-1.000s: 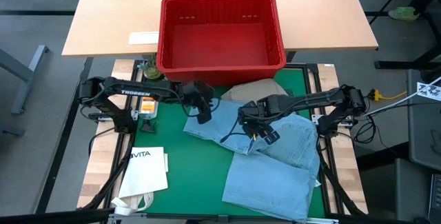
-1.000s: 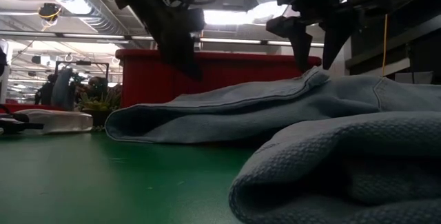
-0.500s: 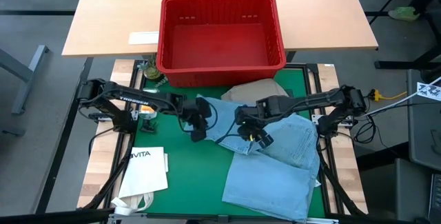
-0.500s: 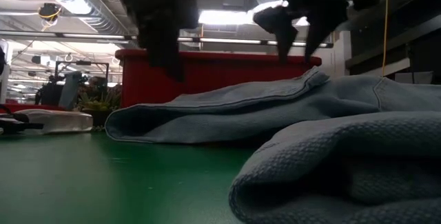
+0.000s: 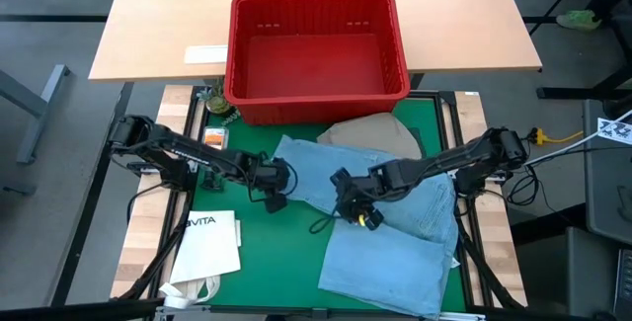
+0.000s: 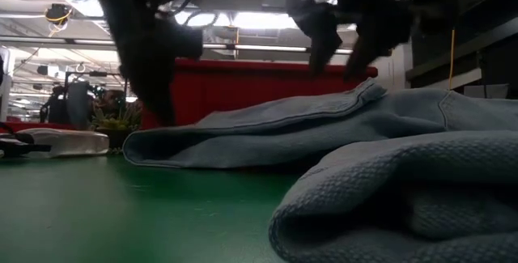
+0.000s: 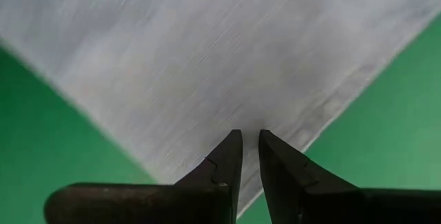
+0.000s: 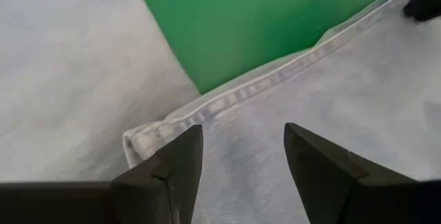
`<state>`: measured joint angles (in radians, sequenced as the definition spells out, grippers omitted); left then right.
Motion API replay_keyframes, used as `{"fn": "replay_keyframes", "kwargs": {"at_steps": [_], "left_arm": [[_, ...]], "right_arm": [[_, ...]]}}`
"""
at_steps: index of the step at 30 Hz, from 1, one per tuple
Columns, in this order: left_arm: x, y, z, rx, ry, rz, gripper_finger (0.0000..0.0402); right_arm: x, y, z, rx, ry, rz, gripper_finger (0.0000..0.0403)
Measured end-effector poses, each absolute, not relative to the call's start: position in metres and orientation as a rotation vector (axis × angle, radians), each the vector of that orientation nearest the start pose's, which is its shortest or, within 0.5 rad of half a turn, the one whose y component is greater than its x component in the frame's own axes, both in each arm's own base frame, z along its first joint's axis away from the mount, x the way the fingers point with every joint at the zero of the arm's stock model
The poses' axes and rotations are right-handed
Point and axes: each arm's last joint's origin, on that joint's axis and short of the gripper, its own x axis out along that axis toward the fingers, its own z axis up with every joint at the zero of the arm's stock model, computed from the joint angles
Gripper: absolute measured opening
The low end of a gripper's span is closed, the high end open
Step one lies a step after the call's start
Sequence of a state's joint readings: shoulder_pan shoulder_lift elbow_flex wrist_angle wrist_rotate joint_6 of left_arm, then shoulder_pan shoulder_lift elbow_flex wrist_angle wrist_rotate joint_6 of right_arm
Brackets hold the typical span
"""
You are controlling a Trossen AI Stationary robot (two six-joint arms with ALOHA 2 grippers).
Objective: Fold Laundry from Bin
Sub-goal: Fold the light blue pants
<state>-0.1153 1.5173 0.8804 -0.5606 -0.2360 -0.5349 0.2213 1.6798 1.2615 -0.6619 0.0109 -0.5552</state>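
Note:
Light blue denim jeans point(image 5: 395, 227) lie spread on the green mat point(image 5: 267, 252), one part folded over another. A khaki garment point(image 5: 370, 128) lies behind them, by the red bin point(image 5: 318, 59). My left gripper point(image 5: 275, 187) hangs over the jeans' left corner point(image 7: 227, 79), its fingers nearly together with a narrow slit and nothing between them. My right gripper point(image 5: 357, 209) is open above a seamed edge point(image 8: 231, 101) of the jeans near the mat's middle. In the low view, both grippers stand above the cloth point(image 6: 283, 129).
The red bin stands at the mat's far edge, partly on a wooden table point(image 5: 148, 25). A white paper bag printed "VITA" point(image 5: 209, 245) lies at the near left. A small plant point(image 5: 215, 104) sits left of the bin. Bare mat lies near the front left.
My left gripper has come down and swung toward the near edge, from over the jeans' far-left part to their left corner. My right gripper has tipped downward and gone left and nearer, low over the jeans' edge. The jeans have stayed where they were.

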Motion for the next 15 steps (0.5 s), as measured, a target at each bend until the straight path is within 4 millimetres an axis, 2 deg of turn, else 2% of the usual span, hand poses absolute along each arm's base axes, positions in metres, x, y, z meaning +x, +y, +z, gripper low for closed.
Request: {"fn": "replay_keyframes", "kwargs": {"at_steps": [9,15], "left_arm": [[0.244,-0.022,0.133,-0.391,1.099,0.533,0.0044],[0.241,-0.021,0.129,-0.413,1.085,0.544,0.0043]], "right_arm": [[0.319,0.074,0.196,-0.587,1.075,0.474,0.0205],[0.314,0.072,0.186,-0.591,1.095,0.467,0.0205]]}}
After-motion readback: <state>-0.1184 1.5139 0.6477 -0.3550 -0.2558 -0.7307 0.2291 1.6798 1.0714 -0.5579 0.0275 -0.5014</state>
